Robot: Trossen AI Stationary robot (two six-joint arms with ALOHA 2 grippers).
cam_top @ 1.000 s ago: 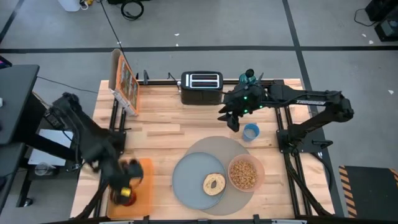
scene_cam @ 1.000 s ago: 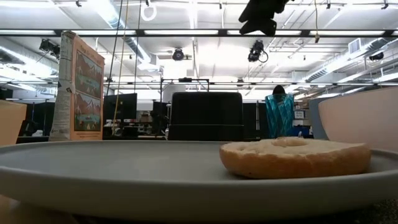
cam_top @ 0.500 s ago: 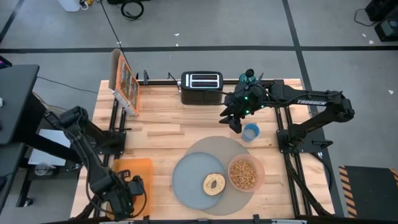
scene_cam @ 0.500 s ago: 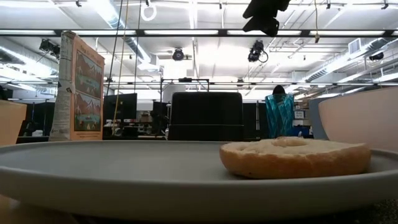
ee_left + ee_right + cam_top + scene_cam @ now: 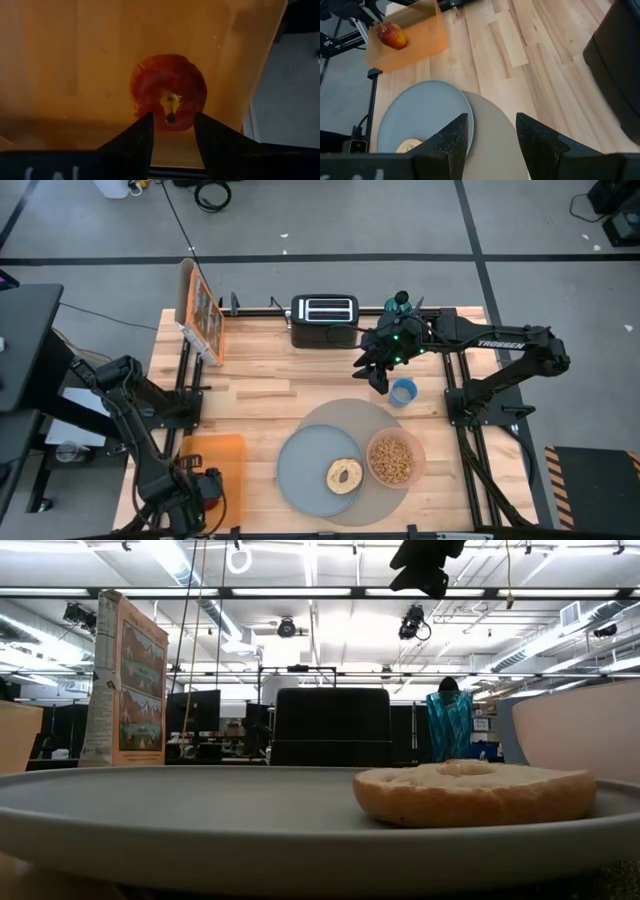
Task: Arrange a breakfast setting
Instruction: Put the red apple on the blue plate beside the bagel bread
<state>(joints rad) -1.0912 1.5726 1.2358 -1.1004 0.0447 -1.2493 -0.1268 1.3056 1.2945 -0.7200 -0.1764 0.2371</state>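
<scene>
A red apple (image 5: 169,85) lies on an orange board (image 5: 228,455) at the near left; it also shows in the right wrist view (image 5: 391,35). My left gripper (image 5: 173,120) is open above the board (image 5: 195,492), its fingertips just short of the apple, one toward each side. A tan bagel (image 5: 345,476) lies on the grey-blue plate (image 5: 300,465), which sits on the round grey mat (image 5: 345,418). The pink bowl (image 5: 394,459) holds cereal. My right gripper (image 5: 378,375) is open and empty beside the small blue cup (image 5: 404,391). The spoon is out of view.
A black toaster (image 5: 325,311) stands at the far edge, a cereal box (image 5: 200,308) at the far left, and a teal glass (image 5: 400,304) at the far right. Bare wood lies between the board, the toaster and the mat.
My left arm has swung toward the table's near edge, bringing its gripper over the near end of the orange board and partly hiding the apple from the high view. The apple has stayed where it was.
</scene>
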